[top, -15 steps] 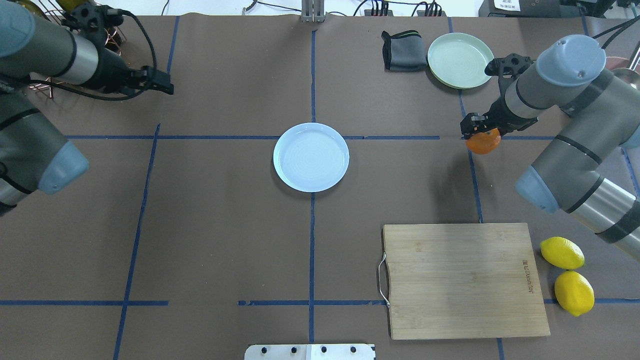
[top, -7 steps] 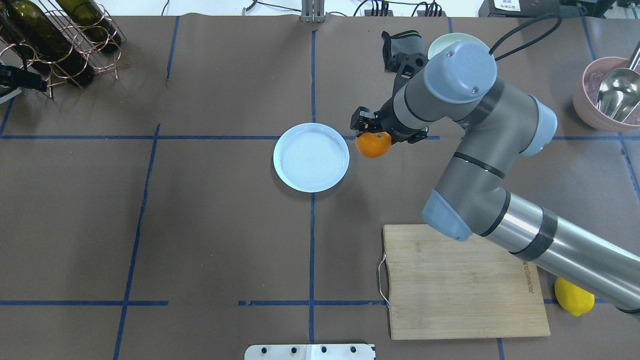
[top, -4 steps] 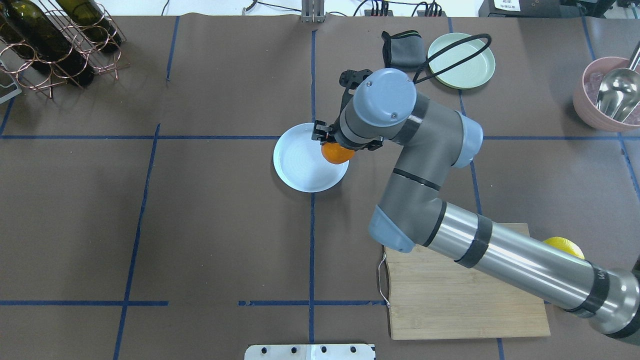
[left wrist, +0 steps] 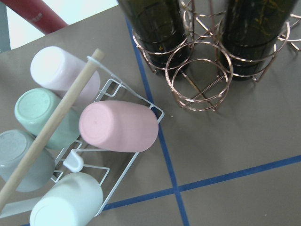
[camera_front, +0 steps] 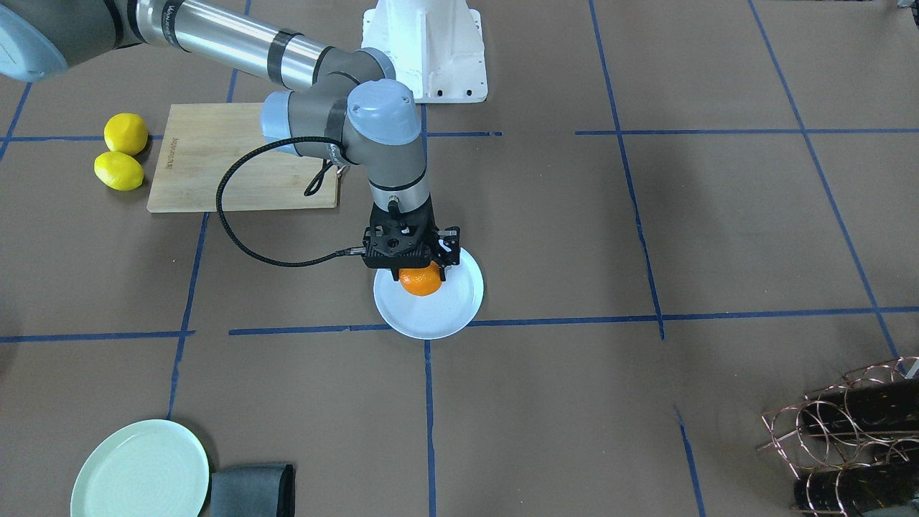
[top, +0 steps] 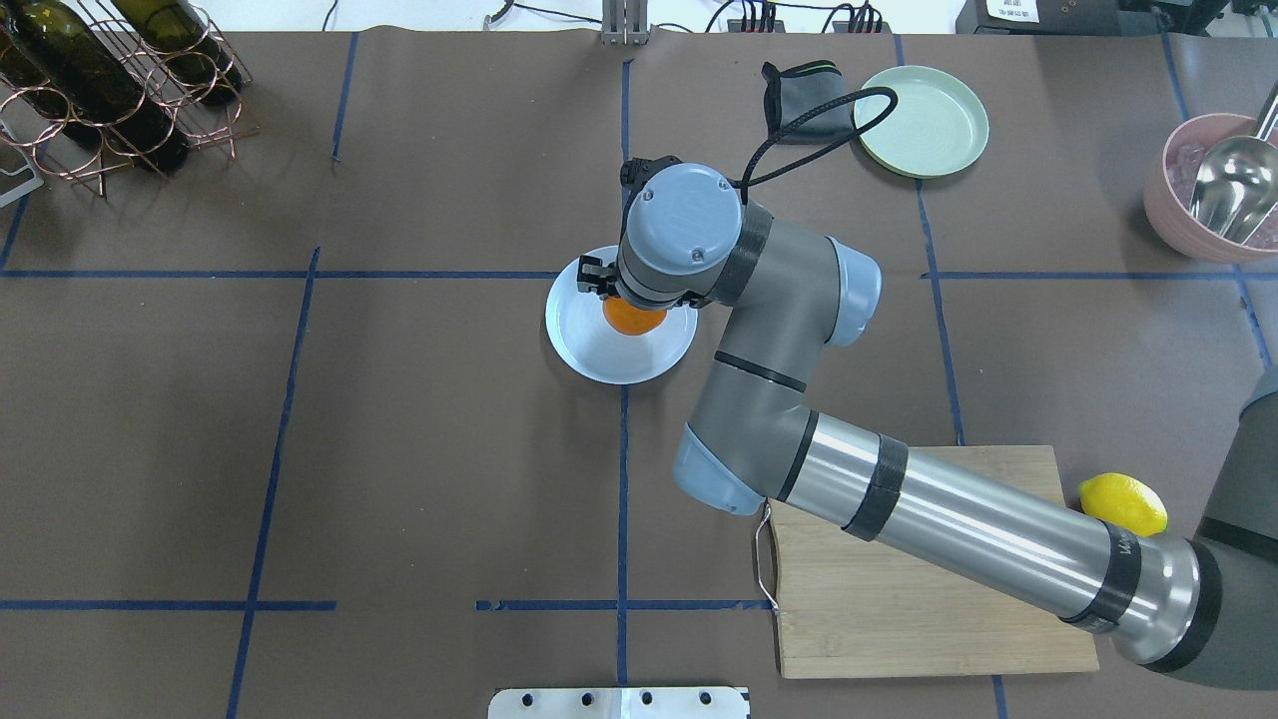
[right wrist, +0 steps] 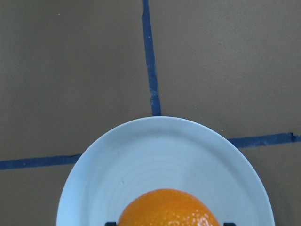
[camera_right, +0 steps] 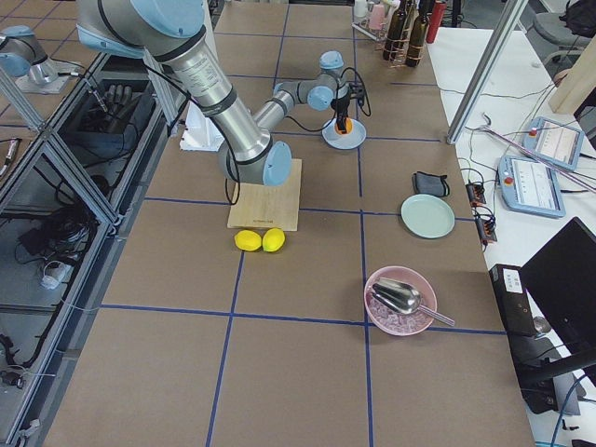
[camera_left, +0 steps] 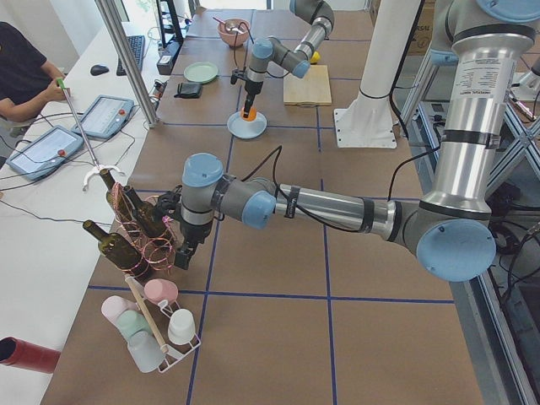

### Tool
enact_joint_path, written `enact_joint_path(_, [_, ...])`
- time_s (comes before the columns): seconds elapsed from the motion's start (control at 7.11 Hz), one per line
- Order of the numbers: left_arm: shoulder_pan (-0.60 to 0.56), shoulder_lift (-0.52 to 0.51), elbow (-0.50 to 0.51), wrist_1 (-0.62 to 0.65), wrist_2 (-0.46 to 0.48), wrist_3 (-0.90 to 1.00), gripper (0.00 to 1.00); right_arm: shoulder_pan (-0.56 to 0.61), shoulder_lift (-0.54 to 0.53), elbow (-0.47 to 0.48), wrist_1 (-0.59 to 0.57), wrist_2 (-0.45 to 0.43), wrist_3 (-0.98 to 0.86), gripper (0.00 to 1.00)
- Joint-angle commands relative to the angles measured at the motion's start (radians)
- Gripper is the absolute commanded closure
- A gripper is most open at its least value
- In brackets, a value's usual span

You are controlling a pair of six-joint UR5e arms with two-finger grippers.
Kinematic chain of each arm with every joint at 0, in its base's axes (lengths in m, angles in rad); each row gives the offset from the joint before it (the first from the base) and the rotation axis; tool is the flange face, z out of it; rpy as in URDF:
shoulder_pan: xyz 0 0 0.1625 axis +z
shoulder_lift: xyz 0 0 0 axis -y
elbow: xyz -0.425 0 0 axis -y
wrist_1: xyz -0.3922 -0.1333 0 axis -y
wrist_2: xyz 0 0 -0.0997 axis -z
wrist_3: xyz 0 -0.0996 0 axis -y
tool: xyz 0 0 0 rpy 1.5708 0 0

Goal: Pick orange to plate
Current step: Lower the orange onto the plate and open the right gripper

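Right gripper (camera_front: 419,273) is clamped on the orange (camera_front: 421,282), gripping it from both sides. The orange is over the middle part of the plate (camera_front: 431,323), which lies at the table's centre where the blue tape lines cross. On the right wrist camera the fruit is inside the rim, with pale plate surface showing beyond it. I cannot tell whether it touches the plate or hangs just above it. Left gripper (camera_left: 189,250) is at the far left end, just beside the copper wine rack (camera_left: 139,240) and near a wire rack of cups (left wrist: 117,126); I cannot tell whether it is apart or together. On the right are the cutting board (top: 929,599), two lemons (camera_front: 126,133) and, on the far side, a green plate (top: 924,120).
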Motion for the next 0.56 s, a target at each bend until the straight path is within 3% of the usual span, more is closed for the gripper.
enact_joint_path(0.0, [-0.014,0.017,0.009,-0.003,-0.008,0.024,0.00,-0.001,0.037,-0.042,-0.001,-0.009,-0.022,0.00])
enact_joint_path(0.14, [-0.016,0.019,0.009,-0.003,-0.008,0.024,0.00,0.014,0.049,-0.037,-0.004,0.003,-0.074,0.00])
enact_joint_path(0.42, [-0.035,0.028,0.009,0.003,-0.008,0.053,0.00,0.124,0.011,0.030,-0.043,0.172,-0.091,0.00])
